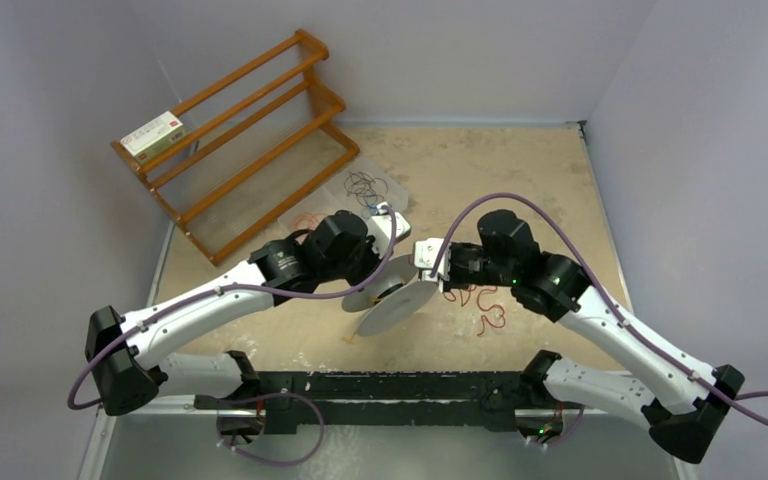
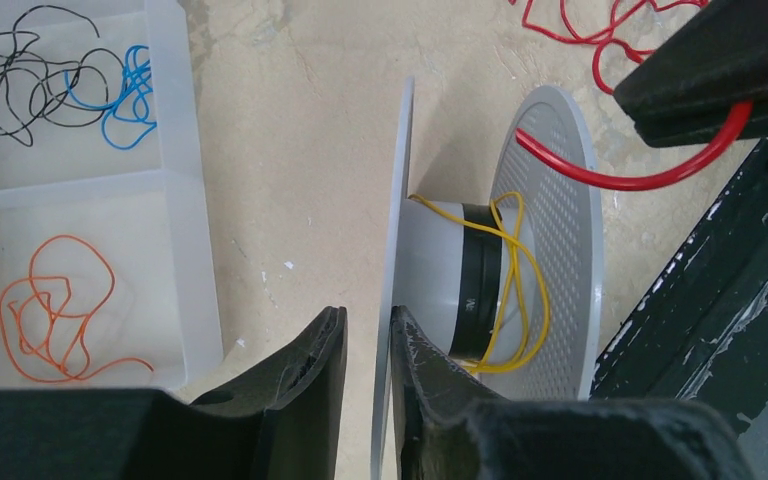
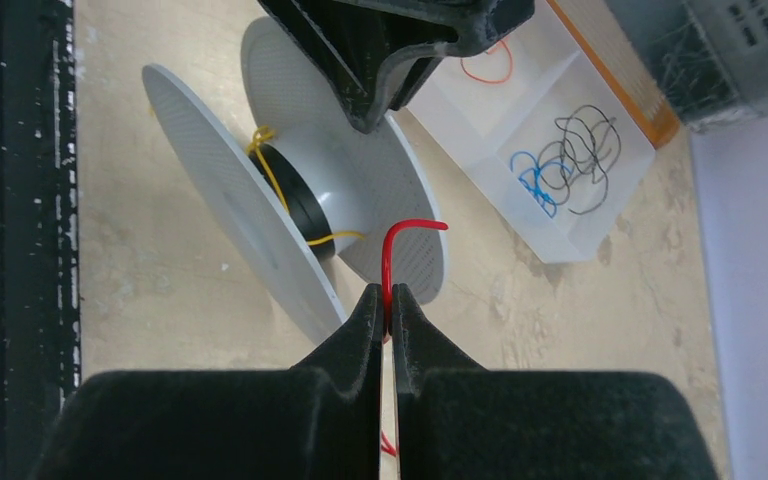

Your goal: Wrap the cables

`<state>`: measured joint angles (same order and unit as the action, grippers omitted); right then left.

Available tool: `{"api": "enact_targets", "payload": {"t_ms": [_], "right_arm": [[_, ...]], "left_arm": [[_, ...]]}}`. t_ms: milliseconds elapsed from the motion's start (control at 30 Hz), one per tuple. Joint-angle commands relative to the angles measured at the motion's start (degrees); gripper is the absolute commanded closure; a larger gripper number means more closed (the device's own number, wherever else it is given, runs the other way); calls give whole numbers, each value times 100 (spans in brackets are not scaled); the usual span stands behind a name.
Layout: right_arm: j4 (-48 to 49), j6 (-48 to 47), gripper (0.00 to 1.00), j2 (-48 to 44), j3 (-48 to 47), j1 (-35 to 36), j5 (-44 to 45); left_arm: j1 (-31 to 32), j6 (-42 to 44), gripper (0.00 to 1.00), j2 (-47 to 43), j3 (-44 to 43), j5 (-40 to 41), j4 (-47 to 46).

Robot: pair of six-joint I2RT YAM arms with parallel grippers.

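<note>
Red cable (image 3: pixel 387 255) is pinched tight in the right gripper (image 3: pixel 386 296), just beside the spool (image 2: pixel 550 200); its near flange (image 2: pixel 404 180) is straddled by the left gripper (image 2: pixel 366 322), jaws slightly parted.

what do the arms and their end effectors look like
Both the left arm and right arm have smooth white links with chunky black joints and black bases. A thick purple hose loops along each. The left end effector and right end effector have matte black, wedge-shaped fingers, the left's edges scuffed pale.
</note>
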<state>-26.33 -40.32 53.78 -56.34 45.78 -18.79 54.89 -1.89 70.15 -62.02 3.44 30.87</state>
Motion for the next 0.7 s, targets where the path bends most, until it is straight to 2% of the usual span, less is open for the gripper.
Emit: {"api": "enact_targets", "payload": {"t_ms": [0, 133, 300, 467, 667], "right_arm": [[285, 94, 100, 47, -110, -231, -830], [616, 305, 100, 164, 43, -456, -1378], [701, 455, 100, 545, -24, -712, -1874], [748, 502, 100, 762, -120, -772, -2347], [636, 552, 100, 1139, -325, -788, -2676]], "left_arm": [[30, -233, 77, -275, 62, 263, -277], [29, -526, 73, -547, 225, 592, -298], [28, -899, 69, -789, 547, 479, -434], [29, -904, 77, -679, 696, 442, -473], [30, -883, 78, -705, 744, 340, -548]]}}
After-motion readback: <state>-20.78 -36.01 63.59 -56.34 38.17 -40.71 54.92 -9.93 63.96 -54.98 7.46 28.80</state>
